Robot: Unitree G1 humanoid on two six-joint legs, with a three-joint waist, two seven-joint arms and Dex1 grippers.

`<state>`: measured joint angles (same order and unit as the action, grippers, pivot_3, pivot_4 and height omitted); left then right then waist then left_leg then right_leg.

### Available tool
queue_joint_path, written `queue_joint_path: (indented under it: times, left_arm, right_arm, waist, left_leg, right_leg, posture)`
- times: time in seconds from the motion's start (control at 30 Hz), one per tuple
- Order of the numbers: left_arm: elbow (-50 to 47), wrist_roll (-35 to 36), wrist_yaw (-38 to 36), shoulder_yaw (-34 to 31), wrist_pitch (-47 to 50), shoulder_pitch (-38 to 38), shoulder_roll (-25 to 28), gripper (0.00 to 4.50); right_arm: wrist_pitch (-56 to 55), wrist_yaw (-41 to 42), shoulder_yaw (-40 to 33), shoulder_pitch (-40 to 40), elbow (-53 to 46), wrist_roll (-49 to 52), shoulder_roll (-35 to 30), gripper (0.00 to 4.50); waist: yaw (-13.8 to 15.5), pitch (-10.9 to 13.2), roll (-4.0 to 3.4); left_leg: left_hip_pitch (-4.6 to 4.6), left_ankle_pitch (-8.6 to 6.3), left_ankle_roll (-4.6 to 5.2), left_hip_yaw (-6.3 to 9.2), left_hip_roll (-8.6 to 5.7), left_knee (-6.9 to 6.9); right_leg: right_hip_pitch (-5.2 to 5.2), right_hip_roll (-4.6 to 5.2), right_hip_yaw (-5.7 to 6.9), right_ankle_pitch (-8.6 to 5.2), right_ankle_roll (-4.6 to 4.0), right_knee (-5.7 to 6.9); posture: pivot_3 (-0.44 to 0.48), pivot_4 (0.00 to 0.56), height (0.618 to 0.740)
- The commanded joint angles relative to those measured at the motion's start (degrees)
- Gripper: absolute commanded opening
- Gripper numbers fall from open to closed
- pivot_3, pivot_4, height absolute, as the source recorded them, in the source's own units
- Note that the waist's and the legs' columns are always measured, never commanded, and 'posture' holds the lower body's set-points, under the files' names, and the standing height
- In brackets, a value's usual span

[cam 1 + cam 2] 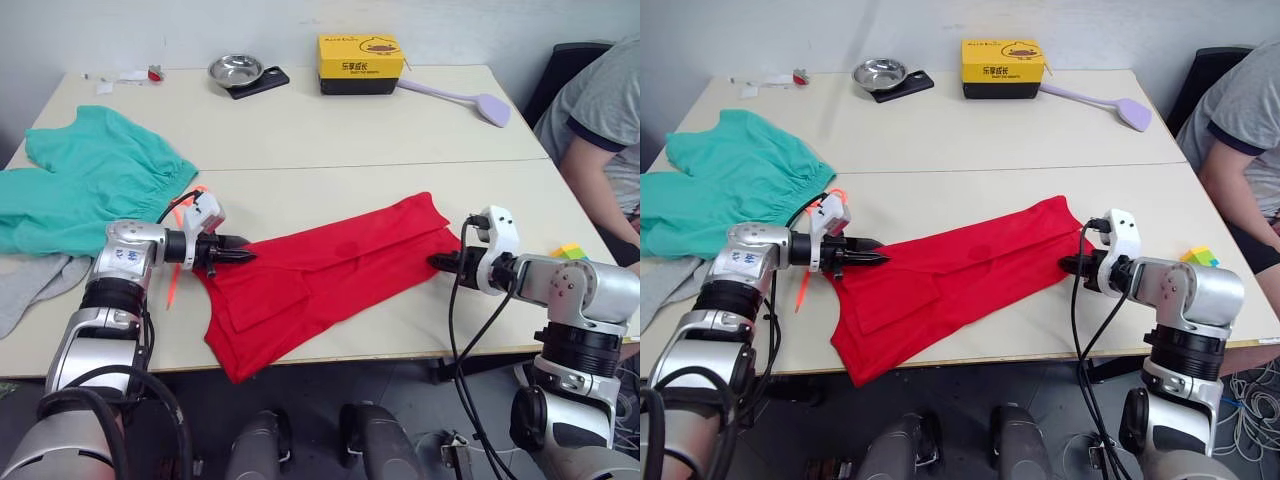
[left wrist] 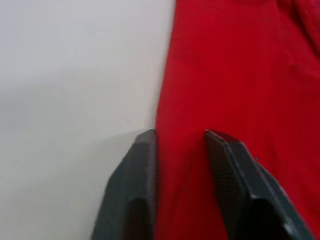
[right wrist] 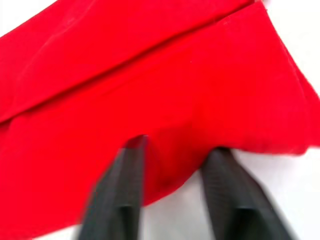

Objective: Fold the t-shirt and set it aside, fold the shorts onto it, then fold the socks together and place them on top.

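Arms: silver-grey metal segments, black ribbed joint rings
Pincers: left pincer (image 1: 243, 256), right pincer (image 1: 436, 262), tapered black fingers
Wrists: white camera housings
Cables: black, looped

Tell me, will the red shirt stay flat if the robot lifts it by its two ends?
Probably not. The red shirt is soft cloth lying in folds, so its middle would likely sag. One end already droops over the table edge. It looks light, so the left gripper and right gripper should manage.
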<state>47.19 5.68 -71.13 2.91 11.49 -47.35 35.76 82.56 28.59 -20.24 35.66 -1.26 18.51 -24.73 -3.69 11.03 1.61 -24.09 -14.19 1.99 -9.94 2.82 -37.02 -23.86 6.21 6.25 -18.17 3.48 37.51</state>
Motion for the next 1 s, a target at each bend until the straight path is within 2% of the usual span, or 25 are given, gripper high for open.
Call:
queue_joint_path:
  times: [0.03,0.07,0.17,0.37,0.5,0.6,0.77,0.87,1.0]
  left_arm:
    - [-8.34,1.69,-0.86,-0.2,5.1,7.03,1.11,0.39]
    - [-12.99,2.89,0.07,-1.16,7.1,9.68,1.36,0.05]
    - [-25.93,6.39,4.77,-4.76,14.02,16.53,1.27,0.01]
    - [-51.14,9.82,17.74,-10.76,24.34,30.75,0.23,0.01]
    - [-66.87,13.36,25.99,-14.78,30.53,40.35,-3.34,0.01]
    - [-75.75,15.28,30.86,-14.93,34.24,46.43,-6.65,0.01]
    - [-78.55,16.75,35.15,-14.86,35.79,48.68,-9.28,0.01]
    - [-77.06,18.38,35.43,-15.91,36.01,47.8,-8.64,0.01]
    - [-73.12,21.58,32.93,-18.09,35.82,45.68,-6.25,1.03]
  right_arm:
    - [-4.36,2.17,4.37,2.34,3.8,1.06,-2.38,0.0]
    - [-6.87,3.2,6.72,3.28,5.37,0.37,-3.62,0.0]
    - [-13.07,5.8,12.62,6.41,10.29,-1.28,-6.26,0.0]
    - [-23.98,8.04,21.11,16.36,24.45,-5.22,-5.05,0.0]
    - [-28.56,7.19,22.32,22.16,33.16,-6.63,-1.65,0.0]
    - [-35.28,5.31,21.62,26.09,40.77,-8.25,0.67,0.0]
    - [-49.03,4.88,21.05,28.76,48.18,-10.23,2.48,0.0]
    - [-51.48,6.14,20.71,29.09,49.49,-10.21,2.15,0.0]
    - [-54.03,8.96,20.97,29.37,49.67,-10.75,0.33,1.02]
  waist:
    - [-0.43,0.0,-0.02]
    - [-0.46,-0.01,-0.02]
    - [-0.89,0.0,-0.05]
    - [-1.07,0.04,-0.12]
    - [-1.01,0.06,-0.14]
    - [-0.8,0.06,-0.15]
    - [0.29,0.07,-0.15]
    - [0.56,0.07,-0.16]
    - [0.51,0.09,-0.19]
  left_leg:
    - [0.0,0.0,0.0,0.0,0.01,0.0]
    - [0.0,0.01,-0.01,0.0,-0.01,0.03]
    - [0.0,0.01,-0.01,0.01,-0.02,0.04]
    - [-0.01,0.03,-0.05,0.0,-0.01,0.07]
    - [-0.04,0.04,-0.06,0.0,-0.01,0.09]
    - [-0.07,0.04,-0.07,0.0,-0.02,0.08]
    - [-0.07,0.0,-0.16,0.01,-0.04,0.06]
    - [-0.08,-0.03,-0.21,0.01,-0.05,0.05]
    - [-0.09,0.0,-0.15,0.01,-0.04,0.07]
  right_leg:
    - [0.0,0.0,0.0,0.0,0.0,0.0]
    - [0.0,0.01,-0.02,0.0,0.0,0.01]
    - [0.0,0.02,-0.04,-0.01,0.01,0.0]
    - [-0.02,0.02,-0.06,-0.01,0.02,-0.01]
    - [-0.04,0.02,-0.08,-0.01,0.02,-0.03]
    - [-0.04,0.03,-0.08,-0.01,0.02,-0.04]
    - [-0.04,0.04,-0.07,-0.01,0.02,-0.06]
    - [-0.03,0.04,-0.06,-0.01,0.02,-0.07]
    - [-0.04,0.05,-0.05,-0.01,0.02,-0.08]
  posture:
    - [0.0,0.15,0.74]
    - [0.0,0.15,0.74]
    - [0.0,0.15,0.74]
    - [0.0,0.15,0.74]
    - [0.0,0.15,0.74]
    - [0.0,0.15,0.74]
    - [0.0,0.15,0.74]
    - [0.0,0.15,0.74]
    - [0.0,0.15,0.74]
